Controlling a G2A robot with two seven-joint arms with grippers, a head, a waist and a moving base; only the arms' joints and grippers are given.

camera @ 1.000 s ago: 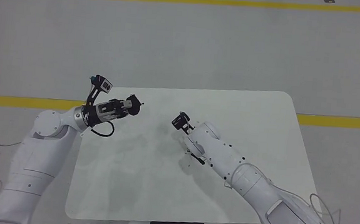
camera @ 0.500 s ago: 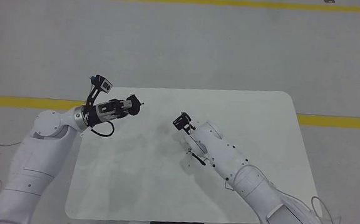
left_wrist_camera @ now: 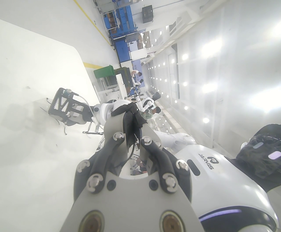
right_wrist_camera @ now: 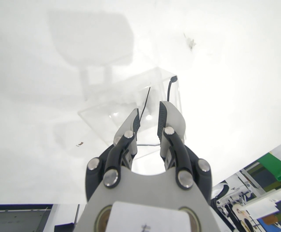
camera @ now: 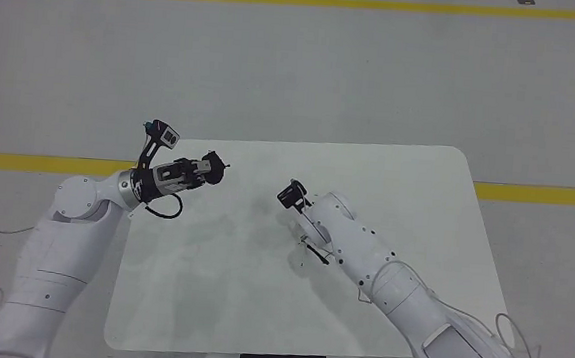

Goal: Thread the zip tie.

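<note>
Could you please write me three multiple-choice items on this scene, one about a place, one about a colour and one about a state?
1. Where is the clear box?
A. On the table, below the right gripper.
B. On a chair.
C. On the floor.

2. What colour is the zip tie in the box?
A. Red.
B. Yellow.
C. Black.

3. How do the right gripper's jaws stand?
A. Shut on the box.
B. Open.
C. Shut on a cloth.

Answers: 1 A, the right wrist view looks down past the gripper onto the box on the table. 2 C, the strap and its head are black. 3 B, a plain gap shows between the fingers.
</note>
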